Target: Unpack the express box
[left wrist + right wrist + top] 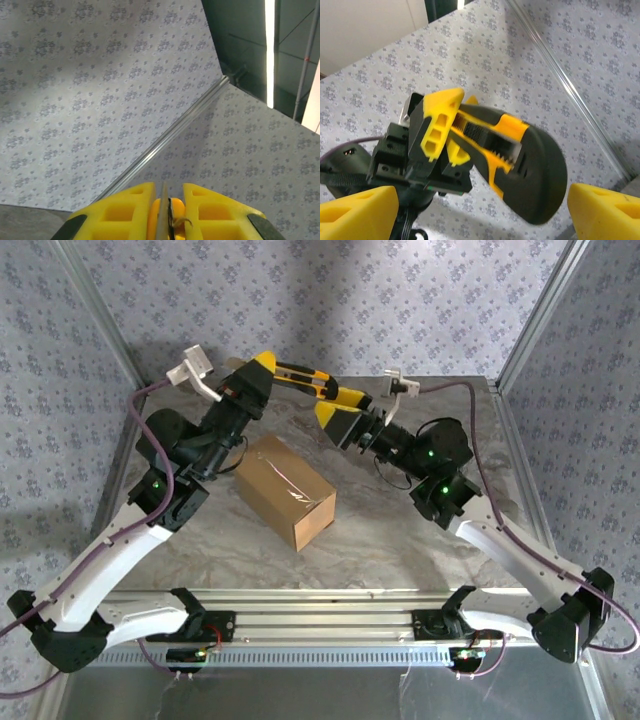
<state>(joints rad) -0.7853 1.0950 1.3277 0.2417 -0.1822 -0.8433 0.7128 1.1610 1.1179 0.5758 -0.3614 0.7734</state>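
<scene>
The left gripper (258, 372) clamps the utility knife (305, 380) above the worktop's (400, 540) far edge. The right gripper (342, 412) stands wide at the knife's free end. The express box (285, 490) lies closed mid-worktop.

The utility knife (305, 381) sits between our right claw's (338, 418) spread fingers; the express box (285, 490) lies off to the side on the table.

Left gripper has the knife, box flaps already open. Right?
Not quite. The box is closed, flaps flat with tape across the top; the top external view shows it. The rest holds: the left gripper has the knife.
</scene>
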